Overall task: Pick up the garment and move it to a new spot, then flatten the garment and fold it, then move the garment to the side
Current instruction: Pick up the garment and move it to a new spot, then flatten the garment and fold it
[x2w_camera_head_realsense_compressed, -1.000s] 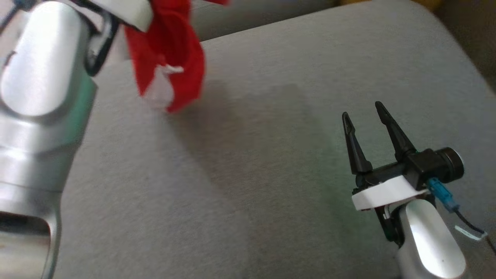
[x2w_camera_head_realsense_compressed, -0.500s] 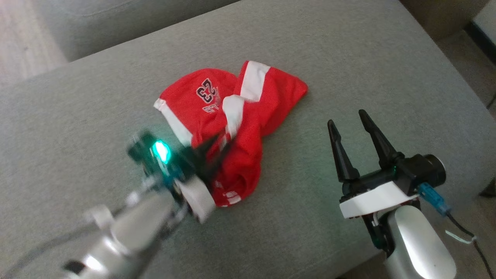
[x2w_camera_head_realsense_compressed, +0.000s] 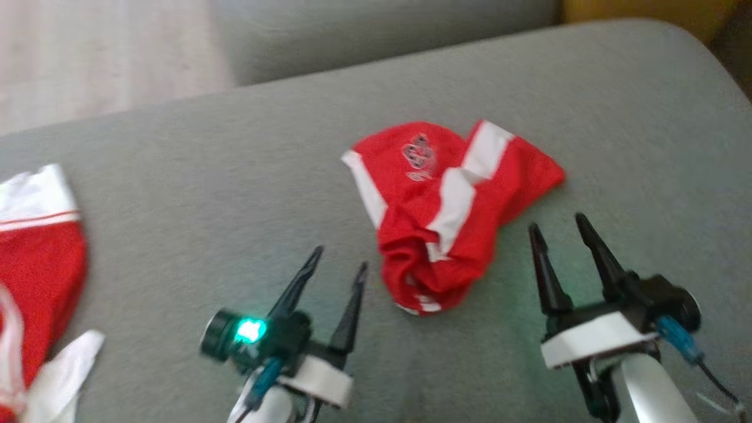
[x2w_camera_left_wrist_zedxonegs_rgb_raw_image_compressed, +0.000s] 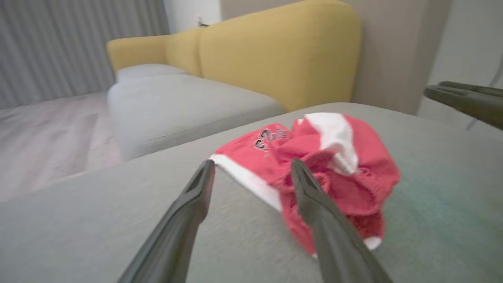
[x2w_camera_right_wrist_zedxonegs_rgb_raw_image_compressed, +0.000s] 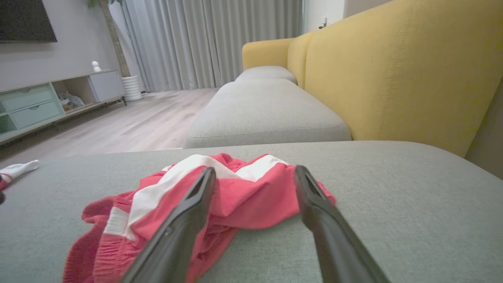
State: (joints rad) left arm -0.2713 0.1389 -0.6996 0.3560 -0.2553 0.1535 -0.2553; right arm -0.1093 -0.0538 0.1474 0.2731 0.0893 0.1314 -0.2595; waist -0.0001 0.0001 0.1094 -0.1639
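Placement of garment (x2w_camera_head_realsense_compressed: 446, 217) on grey seat (x2w_camera_head_realsense_compressed: 176, 194): it lies crumpled near the middle of the cushion, ahead of and between the two grippers. Head view: left gripper (x2w_camera_head_realsense_compressed: 341, 258) and right gripper (x2w_camera_head_realsense_compressed: 555, 221) both have their fingers parted, with nothing between them. The right fingertips are just beside the garment's near right edge, and the left fingertips are a little apart from its lower left fold. A second red-and-white cloth (x2w_camera_head_realsense_compressed: 35, 247) lies at this view's left edge, well apart and cut off by the frame.

The head view is blurred, so the printed emblem cannot be read there. The left wrist view, though soft, shows the numerals 23 on the upper fold. It also shows the other arm's dark fingers (x2w_camera_left_wrist_zedxonegs_rgb_raw_image_compressed: 463, 98) at its right edge, cut off.

The right wrist view is sharp and gives the room: yellow sofa back (x2w_camera_right_wrist_zedxonegs_rgb_raw_image_compressed: 393, 78), pleated curtains (x2w_camera_right_wrist_zedxonegs_rgb_raw_image_compressed: 212, 43), pale wood floor (x2w_camera_right_wrist_zedxonegs_rgb_raw_image_compressed: 137, 122) and low cabinet (x2w_camera_right_wrist_zedxonegs_rgb_raw_image_compressed: 39, 102).

Materials: the garment is a soft red fabric with broad white bands and a gathered, ribbed edge at its near end. The seat is a fine woven grey with rounded corners. The fingers are long, matt and tapering. The garment's underside and inner folds are hidden.
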